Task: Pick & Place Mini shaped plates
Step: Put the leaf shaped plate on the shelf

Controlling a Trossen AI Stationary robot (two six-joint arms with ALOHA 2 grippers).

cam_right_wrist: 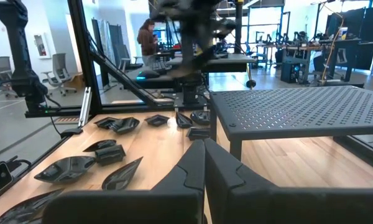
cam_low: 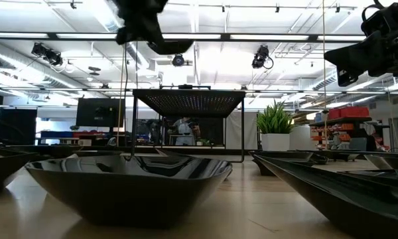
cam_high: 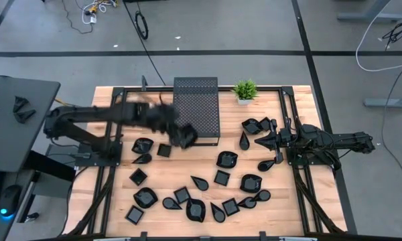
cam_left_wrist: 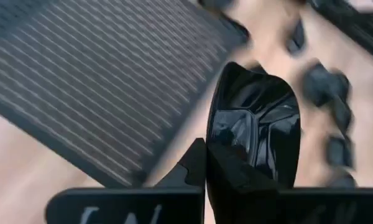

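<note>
Mini shaped plates (cam_high: 199,183) lie scattered over the wooden tabletop (cam_high: 167,171), most of them in a loose band along its near edge, with a smaller group toward the right edge and a few by the left side of the perforated box (cam_high: 196,107). They are glossy black shallow dishes, some square, some teardrop-shaped, some rounded like leaves. In the low view one dish (cam_low: 129,184) sits very close to the camera and fills the lower part of the picture.

One plate is off the tabletop: the left gripper (cam_high: 185,136) is clamped on it, its fingers together on the rim, as the left wrist view shows with the held plate (cam_left_wrist: 255,130) standing up between the dark fingers (cam_left_wrist: 236,180). That gripper hangs above the near left corner of the box, raised well over the tabletop; in the low view it appears blurred at the top of the picture (cam_low: 149,26), above the box's mesh top.

The box stands at the middle of the far edge, and a small green potted plant (cam_high: 245,90) stands just beside its far right corner.

The right gripper (cam_high: 265,141) waits near the right edge of the tabletop, fingers together and holding nothing, close to the plates grouped there.

A person (cam_right_wrist: 148,38) stands in the room beyond the table, seen in the right wrist view.
</note>
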